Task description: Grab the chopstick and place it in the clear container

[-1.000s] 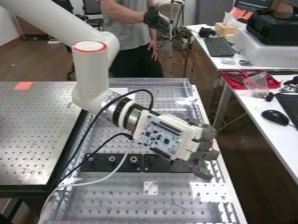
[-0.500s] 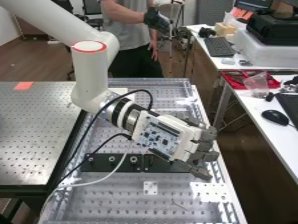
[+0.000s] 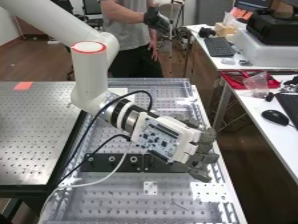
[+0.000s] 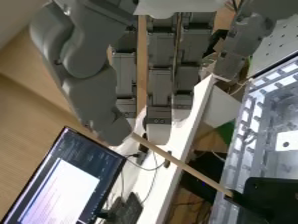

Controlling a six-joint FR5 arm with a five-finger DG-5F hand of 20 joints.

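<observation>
Hand (image 3: 201, 159) stayed still for 1 s.

I see a red tray (image 3: 233, 80) with a crumpled clear bag (image 3: 257, 82) on it. Beyond the tray — a black keyboard (image 3: 219, 47) and, farther beyond, a tan box (image 3: 224, 29); on its near side — a black mouse (image 3: 275, 117).

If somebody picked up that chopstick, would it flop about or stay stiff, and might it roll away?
The chopstick would probably stay stiff, since it runs straight with no visible sag. It looks slim and wood-coloured, so I'd expect it to be light and easily swivelled if held near one end. Rolling is harder to judge: I can't tell whether its sides are round or flat.
</observation>
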